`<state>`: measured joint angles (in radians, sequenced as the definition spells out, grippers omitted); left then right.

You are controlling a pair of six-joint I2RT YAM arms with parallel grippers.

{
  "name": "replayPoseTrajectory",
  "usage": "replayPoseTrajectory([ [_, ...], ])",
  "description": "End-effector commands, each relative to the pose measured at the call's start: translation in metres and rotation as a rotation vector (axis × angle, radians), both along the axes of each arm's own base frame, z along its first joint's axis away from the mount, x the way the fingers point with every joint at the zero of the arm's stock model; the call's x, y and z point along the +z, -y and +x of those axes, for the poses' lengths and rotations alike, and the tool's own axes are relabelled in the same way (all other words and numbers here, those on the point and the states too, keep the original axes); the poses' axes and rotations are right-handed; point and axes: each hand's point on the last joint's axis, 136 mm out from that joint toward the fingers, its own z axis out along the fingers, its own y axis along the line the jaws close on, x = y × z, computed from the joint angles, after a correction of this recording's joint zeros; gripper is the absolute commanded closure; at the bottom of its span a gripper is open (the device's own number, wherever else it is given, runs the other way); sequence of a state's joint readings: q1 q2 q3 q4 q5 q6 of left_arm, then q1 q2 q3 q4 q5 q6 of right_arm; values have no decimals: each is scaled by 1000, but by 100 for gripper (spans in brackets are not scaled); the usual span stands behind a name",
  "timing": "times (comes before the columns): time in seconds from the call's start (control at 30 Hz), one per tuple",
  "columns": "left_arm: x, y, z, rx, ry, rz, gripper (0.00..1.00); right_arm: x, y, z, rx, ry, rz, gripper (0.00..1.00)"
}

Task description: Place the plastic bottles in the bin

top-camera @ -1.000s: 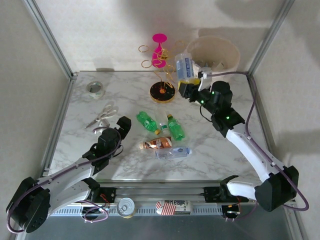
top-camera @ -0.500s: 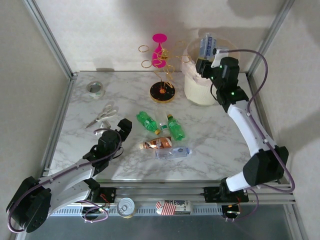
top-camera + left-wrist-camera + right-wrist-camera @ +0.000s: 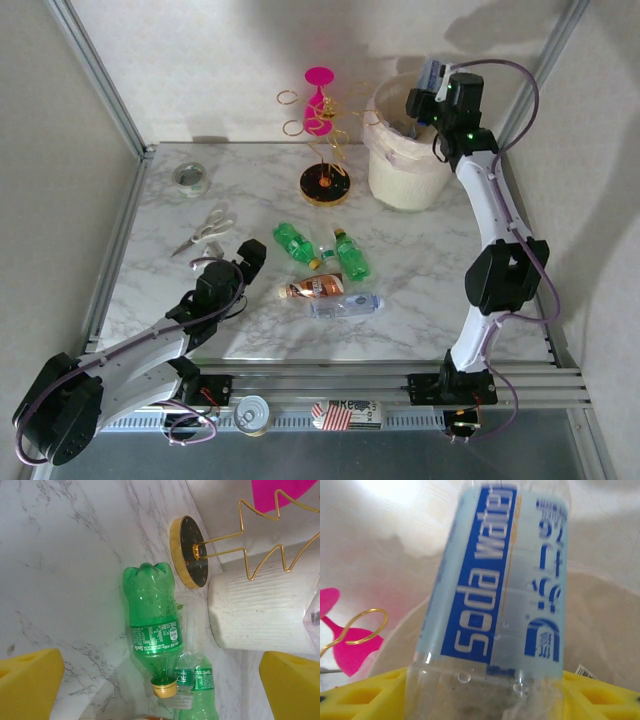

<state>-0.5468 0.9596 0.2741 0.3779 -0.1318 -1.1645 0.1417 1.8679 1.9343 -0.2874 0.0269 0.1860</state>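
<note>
My right gripper point(image 3: 425, 97) is high over the bin point(image 3: 400, 182), a cream-white bucket with a white liner at the back right. It is opening to release a clear plastic bottle point(image 3: 431, 74) with a blue "Soda Water" label point(image 3: 500, 590), whose base sits between the yellow fingers point(image 3: 365, 700). Two green bottles point(image 3: 295, 243) point(image 3: 352, 257), a small clear one point(image 3: 327, 252), an orange-brown one point(image 3: 315, 287) and a clear blue-capped one point(image 3: 345, 304) lie mid-table. My left gripper point(image 3: 247, 256) stands open just left of them, facing a green bottle point(image 3: 150, 615).
A gold wire stand with a pink top point(image 3: 325, 183) rises left of the bin. Left side holds a tape roll point(image 3: 190, 178) and scissors point(image 3: 205, 232). A tin can point(image 3: 250, 413) and a small carton point(image 3: 348, 413) rest on the front rail.
The right arm swung up and right from beside the gold stand, carrying the bottle over the bin's rim. The left arm has barely moved.
</note>
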Motion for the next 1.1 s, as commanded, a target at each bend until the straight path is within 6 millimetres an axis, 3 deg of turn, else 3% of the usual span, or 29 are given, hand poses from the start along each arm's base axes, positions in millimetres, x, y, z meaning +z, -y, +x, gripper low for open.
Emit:
replayPoseTrajectory([
  [0.0,3,2,2,-23,11,18,0,12,0,0,-3,1,2,23],
  [0.1,3,2,2,-24,9,26,1,29,1,-4,-8,36,15,2],
  [0.27,5,5,6,-29,10,35,0,61,1,-26,6,100,24,1],
  [0.4,6,13,13,-51,6,34,0,79,-6,-60,51,163,56,1],
  [0.5,7,23,18,-80,0,27,0,81,-18,-88,99,203,92,1],
  [0.77,8,48,28,-137,-20,45,0,42,-79,-157,324,193,208,1],
  [0.9,-3,52,36,-126,-72,92,0,5,-112,-189,424,135,250,1],
  [1.07,-16,66,52,-147,-155,148,0,-37,-134,-223,493,69,285,1],
])
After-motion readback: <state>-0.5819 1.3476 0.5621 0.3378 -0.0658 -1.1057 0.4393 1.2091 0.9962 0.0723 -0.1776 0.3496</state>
